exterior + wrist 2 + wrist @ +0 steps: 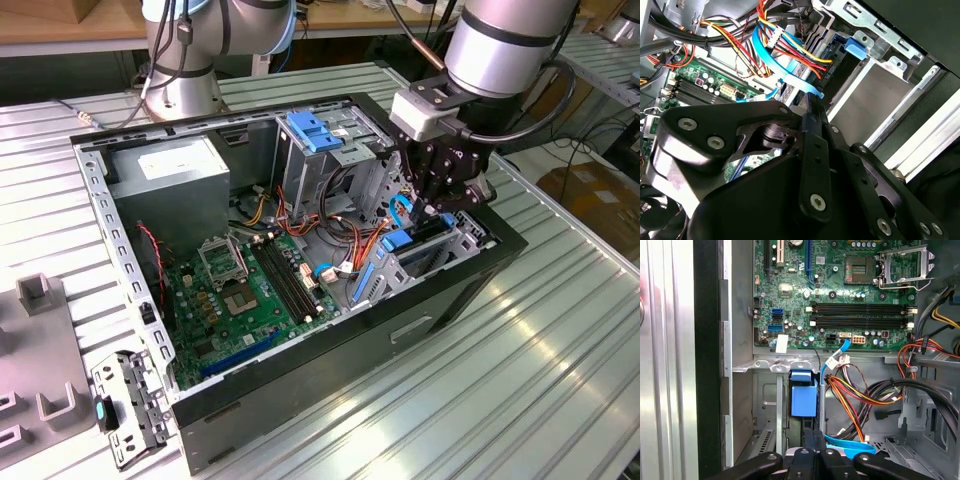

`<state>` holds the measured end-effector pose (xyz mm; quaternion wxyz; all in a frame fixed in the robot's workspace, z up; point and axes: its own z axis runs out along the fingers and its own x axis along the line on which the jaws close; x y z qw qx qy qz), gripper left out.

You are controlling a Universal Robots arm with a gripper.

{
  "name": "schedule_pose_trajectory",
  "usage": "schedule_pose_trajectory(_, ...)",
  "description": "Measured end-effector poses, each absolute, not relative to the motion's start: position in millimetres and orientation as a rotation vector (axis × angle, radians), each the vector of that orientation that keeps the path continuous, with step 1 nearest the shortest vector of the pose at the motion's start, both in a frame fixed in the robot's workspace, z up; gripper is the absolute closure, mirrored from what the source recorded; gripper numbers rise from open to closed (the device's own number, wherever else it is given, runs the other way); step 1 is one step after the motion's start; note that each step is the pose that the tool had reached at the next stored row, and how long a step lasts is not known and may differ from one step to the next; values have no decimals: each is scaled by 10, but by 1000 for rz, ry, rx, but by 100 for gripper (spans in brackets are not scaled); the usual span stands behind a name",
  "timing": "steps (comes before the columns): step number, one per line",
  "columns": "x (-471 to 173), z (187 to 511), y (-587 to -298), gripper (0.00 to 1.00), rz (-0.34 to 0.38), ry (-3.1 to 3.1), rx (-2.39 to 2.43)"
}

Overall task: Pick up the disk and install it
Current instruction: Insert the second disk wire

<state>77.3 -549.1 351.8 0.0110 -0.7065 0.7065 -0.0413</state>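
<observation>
Motherboard (245,290) inside the case (400,330), power supply (175,185) behind it, bracket (125,405) beside the case

Ribbed metal table (560,340) under computer case (400,320), grey fixtures (40,350)

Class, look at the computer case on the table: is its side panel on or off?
Off. In the exterior view the computer case lies on its side with the green motherboard, cables and grey power supply all exposed from above.

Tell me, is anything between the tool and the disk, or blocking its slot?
Nothing visible: the tool is right at the disk, on edge in the drive cage. A blue flat cable and coloured wires crowd beside it.
</observation>
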Motion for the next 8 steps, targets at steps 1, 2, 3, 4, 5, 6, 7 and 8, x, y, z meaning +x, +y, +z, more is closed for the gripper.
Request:
schedule_pose_trajectory(1,773,3519,-5491,89,-129,2204,-2204)
schedule_pose_trajectory(2,773,3519,-5492,89,-129,2204,-2204)
schedule_pose_trajectory(3,773,3519,-5491,89,-129,2204,-2204)
schedule_pose_trajectory(4,773,3519,-5491,89,-129,2204,-2204)
schedule_pose_trajectory(5,773,3519,-5491,89,-129,2204,-2204)
schedule_pose_trajectory(6,773,3520,-5491,89,-129,2204,-2204)
schedule_pose_trajectory(7,773,3520,-5491,89,-129,2204,-2204)
schedule_pose_trajectory(8,773,3520,-5491,89,-129,2204,-2204)
